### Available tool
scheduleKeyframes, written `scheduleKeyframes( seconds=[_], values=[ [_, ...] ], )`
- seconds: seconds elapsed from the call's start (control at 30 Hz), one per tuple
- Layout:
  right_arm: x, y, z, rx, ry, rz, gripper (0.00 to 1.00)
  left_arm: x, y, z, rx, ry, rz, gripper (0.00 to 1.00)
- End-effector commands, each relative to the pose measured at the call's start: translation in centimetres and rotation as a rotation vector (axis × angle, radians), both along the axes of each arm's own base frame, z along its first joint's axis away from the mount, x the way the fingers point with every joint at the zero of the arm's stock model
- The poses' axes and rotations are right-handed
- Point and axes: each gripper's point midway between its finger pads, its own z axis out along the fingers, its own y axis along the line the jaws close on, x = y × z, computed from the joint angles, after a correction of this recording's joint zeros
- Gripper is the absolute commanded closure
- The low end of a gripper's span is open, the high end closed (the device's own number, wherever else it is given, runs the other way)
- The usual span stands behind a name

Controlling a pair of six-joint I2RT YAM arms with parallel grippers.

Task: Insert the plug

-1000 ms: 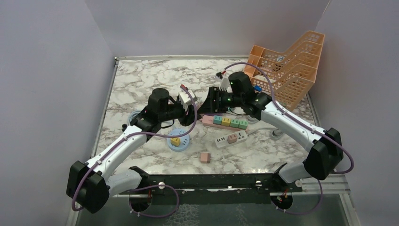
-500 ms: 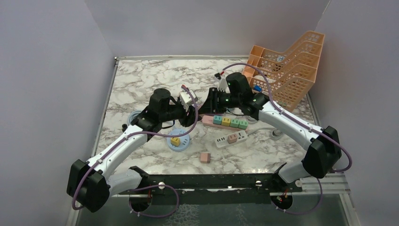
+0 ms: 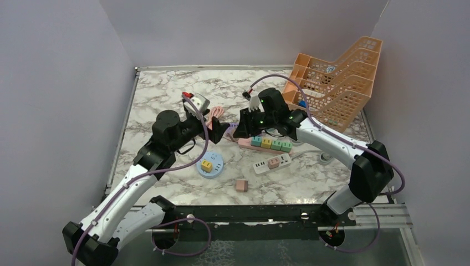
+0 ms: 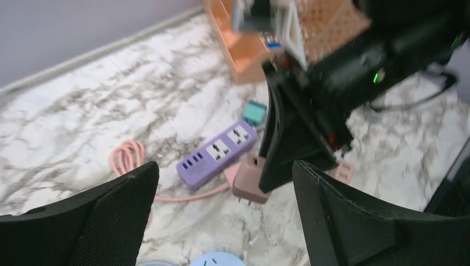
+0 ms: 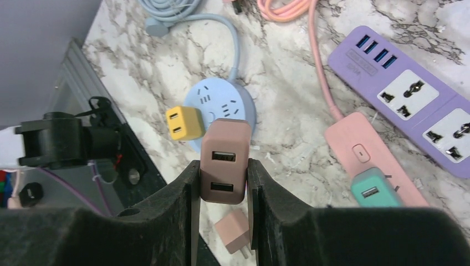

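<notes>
Okay, we see the right pincer (image 5: 223, 177) clamped tight on the dusty-pink plug (image 5: 224, 147), USB face toward its own wrist camera. Only the left wrist view shows the prongs under the plug, pointing down at the marble table (image 4: 83, 111). Just past the right pincer's tips sits a round blue socket hub (image 5: 221, 105) carrying a yellow plug (image 5: 184, 123); off to their right lie a pink strip (image 5: 363, 158) and a purple strip (image 5: 410, 108). The left pincer (image 4: 224, 166) gapes wide and holds nothing, with the pink plug straight ahead of it. From the top view we cannot make the plug out.
</notes>
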Motion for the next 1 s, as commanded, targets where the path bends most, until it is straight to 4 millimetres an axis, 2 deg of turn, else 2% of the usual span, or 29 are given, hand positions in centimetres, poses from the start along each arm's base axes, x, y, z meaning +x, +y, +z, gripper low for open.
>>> scheduleKeyframes(
  seconds=[0.0, 0.17, 0.43, 0.67, 0.77, 0.97],
  values=[
    [1.2, 1.2, -0.4, -0.026, -0.129, 0.065, 0.99, 1.3, 3.5, 8.0, -0.128, -0.083, 0.24, 0.02],
    [0.1, 3.6, -2.7, -0.108, -0.155, 0.154, 0.99, 0.9, 3.5, 12.4, -0.17, -0.128, 0.228, 0.01],
    [-1.7, 7.8, -6.3, -0.222, -0.203, 0.29, 0.99, 0.5, 3.1, 17.5, -0.14, -0.226, 0.173, 0.01],
    [-1.6, 9.3, -8.8, -0.296, -0.218, 0.334, 0.99, 1.3, 4.4, 19.0, -0.138, -0.25, 0.255, 0.01],
    [-1.5, 9.5, -9.5, -0.312, -0.222, 0.35, 0.99, 1.6, 6.2, 19.3, -0.142, -0.259, 0.353, 0.01],
    [-2.1, 8.6, -10.9, -0.38, -0.204, 0.39, 0.99, 1.6, 10.2, 18.9, -0.13, -0.274, 0.547, 0.01]
  ],
)
